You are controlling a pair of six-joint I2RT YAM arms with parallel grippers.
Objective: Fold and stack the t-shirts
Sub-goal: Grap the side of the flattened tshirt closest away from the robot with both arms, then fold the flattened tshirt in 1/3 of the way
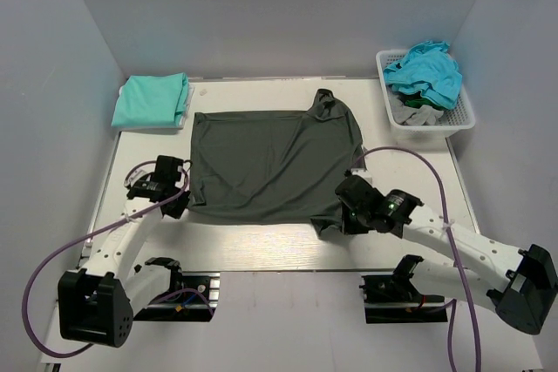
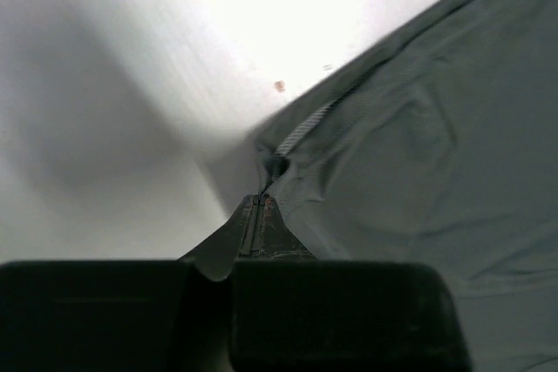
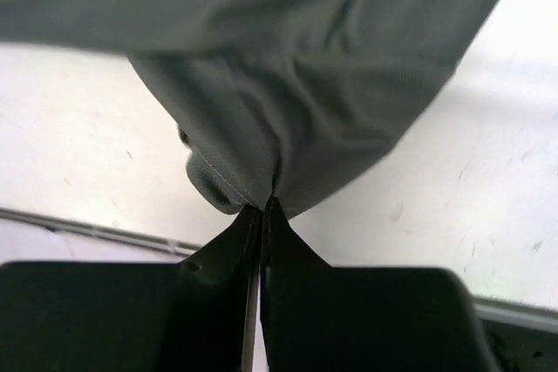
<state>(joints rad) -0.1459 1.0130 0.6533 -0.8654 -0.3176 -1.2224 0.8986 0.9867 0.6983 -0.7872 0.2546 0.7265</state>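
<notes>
A dark charcoal t-shirt (image 1: pixel 270 163) lies spread across the middle of the table. My left gripper (image 1: pixel 177 206) is shut on its near left corner; the left wrist view shows the hem (image 2: pixel 305 132) pinched at my fingertips (image 2: pixel 261 202). My right gripper (image 1: pixel 336 219) is shut on its near right corner, where the cloth (image 3: pixel 288 128) bunches above my closed fingers (image 3: pixel 261 211). A folded mint-green t-shirt (image 1: pixel 152 98) lies at the far left. Turquoise (image 1: pixel 427 70) and grey (image 1: pixel 417 114) t-shirts sit in the basket.
The white lattice basket (image 1: pixel 464 116) stands at the far right corner. White walls close the table on the left, back and right. Purple cables (image 1: pixel 52 259) loop beside both arms near the front edge.
</notes>
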